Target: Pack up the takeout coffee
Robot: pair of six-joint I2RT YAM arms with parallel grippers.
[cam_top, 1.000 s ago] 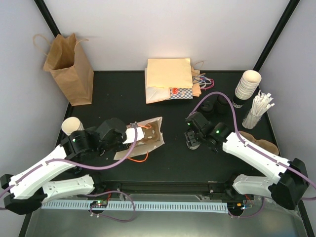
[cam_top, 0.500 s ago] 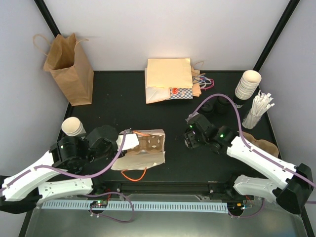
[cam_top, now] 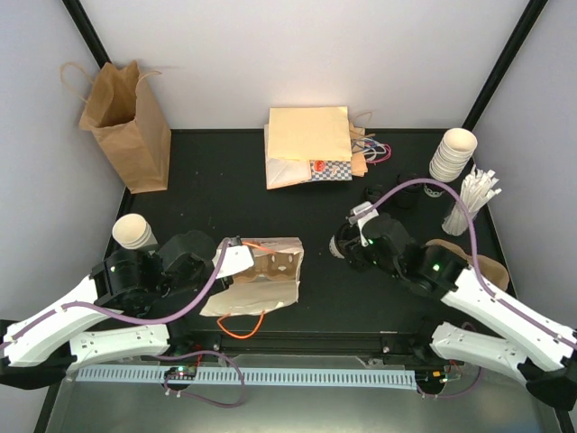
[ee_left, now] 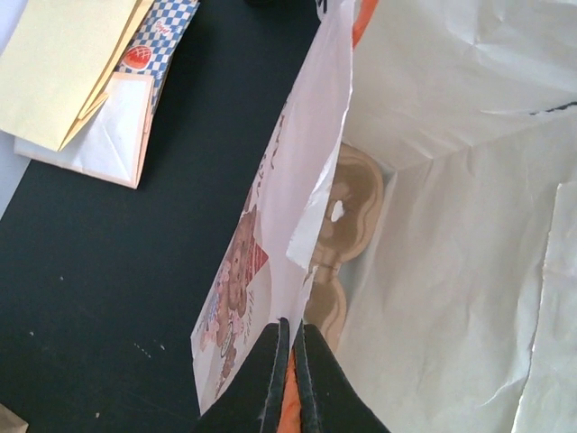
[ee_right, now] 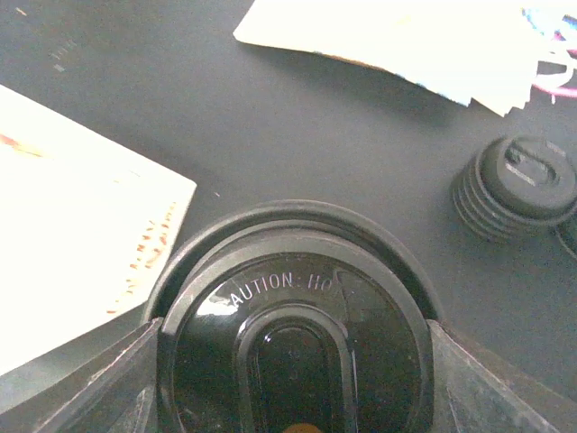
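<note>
white arms, black joints, black left tool, purple cables

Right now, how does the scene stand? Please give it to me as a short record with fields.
bag: white, standing on table, mouth open
left pincer: shut on bag's edge
insert: brown cardboard, inside bag
coffee: black lid on, right of bag, not touching it
right pincer: shut on coffee
packed: not yet
</note>
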